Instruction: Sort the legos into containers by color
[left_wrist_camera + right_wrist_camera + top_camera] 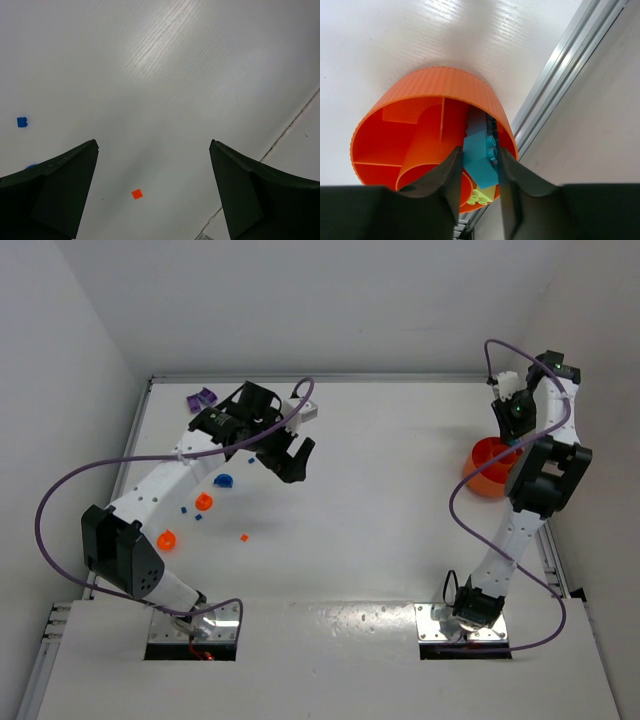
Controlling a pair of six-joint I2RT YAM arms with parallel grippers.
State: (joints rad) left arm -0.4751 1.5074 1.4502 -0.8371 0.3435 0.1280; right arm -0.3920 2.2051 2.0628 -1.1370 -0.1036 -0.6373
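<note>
We see two arms of one make: the left arm (pixel 160 485) and the right arm (pixel 512 532) have white links joined by bulky black joint housings. A thin purple cable (pixel 60 495) loops loosely off each. Each stands on a shiny metal base plate (pixel 225 620) at the near edge of the table (pixel 380 440). The fingers (pixel 50 195) are dark, matte, broad wedges.

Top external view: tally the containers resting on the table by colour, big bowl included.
Purple cup: 1
Blue cup: 1
Orange cups: 2
Orange bowl: 1
Total: 5
</note>
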